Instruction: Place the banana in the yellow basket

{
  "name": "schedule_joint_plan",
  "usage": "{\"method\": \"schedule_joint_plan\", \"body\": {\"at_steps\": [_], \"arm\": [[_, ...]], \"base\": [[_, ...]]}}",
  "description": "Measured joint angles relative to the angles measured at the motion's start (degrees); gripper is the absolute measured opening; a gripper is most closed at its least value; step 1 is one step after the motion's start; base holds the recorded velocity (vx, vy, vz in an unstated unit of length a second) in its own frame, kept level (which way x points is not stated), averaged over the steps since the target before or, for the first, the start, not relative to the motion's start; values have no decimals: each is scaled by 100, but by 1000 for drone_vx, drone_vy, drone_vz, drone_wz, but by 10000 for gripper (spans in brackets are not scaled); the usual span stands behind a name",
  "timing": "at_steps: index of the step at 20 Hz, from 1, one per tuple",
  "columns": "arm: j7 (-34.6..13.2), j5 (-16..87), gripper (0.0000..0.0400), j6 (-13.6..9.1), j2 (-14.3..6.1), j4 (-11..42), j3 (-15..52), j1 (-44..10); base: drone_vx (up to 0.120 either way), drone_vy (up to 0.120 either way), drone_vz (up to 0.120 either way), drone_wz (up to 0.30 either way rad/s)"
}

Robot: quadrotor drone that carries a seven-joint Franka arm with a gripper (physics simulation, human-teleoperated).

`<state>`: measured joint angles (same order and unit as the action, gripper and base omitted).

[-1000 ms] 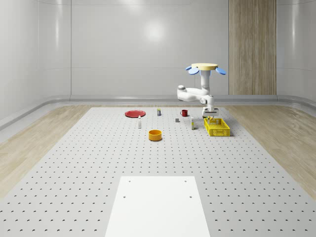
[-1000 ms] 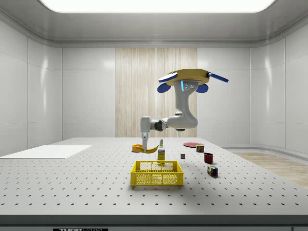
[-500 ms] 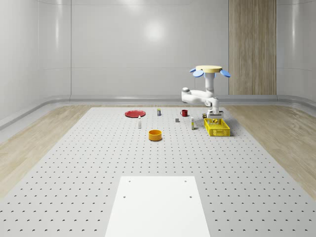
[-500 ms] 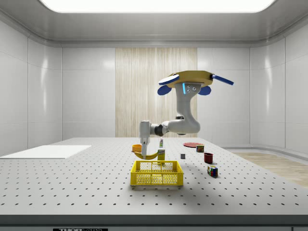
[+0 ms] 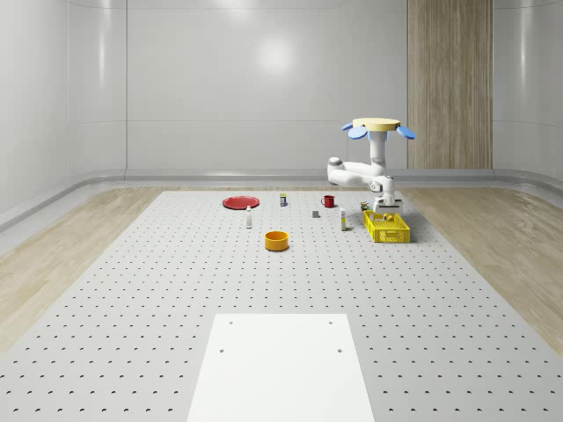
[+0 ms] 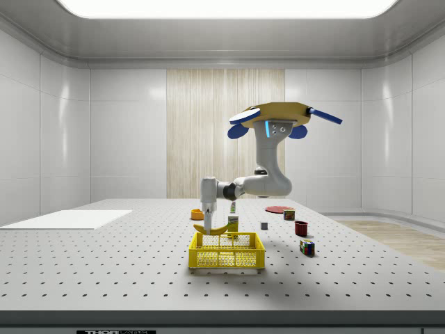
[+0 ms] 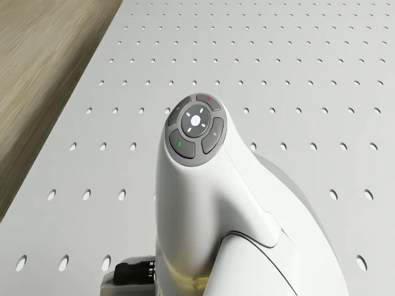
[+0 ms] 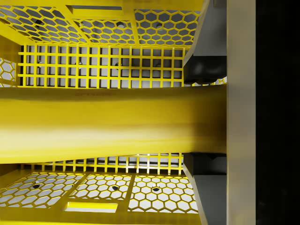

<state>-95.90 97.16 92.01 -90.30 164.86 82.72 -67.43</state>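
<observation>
Cluttered perforated table (image 5: 176,290), yellow basket (image 5: 387,229)

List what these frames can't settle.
- Banana ends: wrist view, cut off by the edge and behind the fingers.
- Small items beside the basket: whole-scene view, too small to identify.
- Basket: drone view, hidden under the arm.
</observation>
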Motion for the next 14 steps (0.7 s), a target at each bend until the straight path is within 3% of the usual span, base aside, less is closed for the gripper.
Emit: {"method": "schedule_joint_plan", "body": {"at_steps": [14], "arm": [[-8,955,190,295,12,-183,-997,-128]], "base": [[0,0,0,0]]}}
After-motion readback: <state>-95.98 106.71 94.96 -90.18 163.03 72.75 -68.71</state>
